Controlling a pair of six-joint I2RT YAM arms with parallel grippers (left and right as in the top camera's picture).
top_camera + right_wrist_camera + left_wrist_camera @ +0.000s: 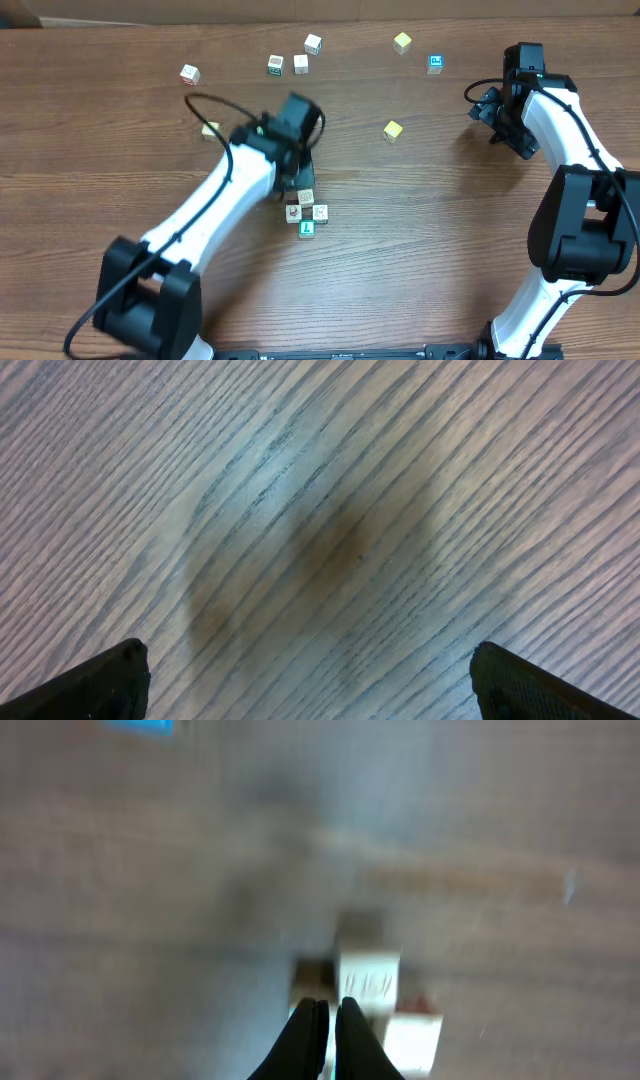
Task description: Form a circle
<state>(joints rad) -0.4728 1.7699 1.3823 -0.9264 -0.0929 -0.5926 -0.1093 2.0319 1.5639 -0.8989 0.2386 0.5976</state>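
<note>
Wooden alphabet cubes make up the circle (307, 213), a tight cluster just below the centre of the overhead frame, with the green-faced cube (306, 229) at its lower edge. The left gripper (301, 186) sits at the cluster's upper edge, jaws pressed together and holding nothing. The blurred wrist view cannot show whether its fingertips (312, 1030) touch a cube. The right gripper (497, 112) hangs at the right of the frame, jaws spread wide over bare bench (330, 510).

The step looks like nudging. Short, slow pushes low on one cube's side should shift it without scattering its neighbours. The loose cubes (301, 64) at the upper edge may be needed to widen the ring.
</note>
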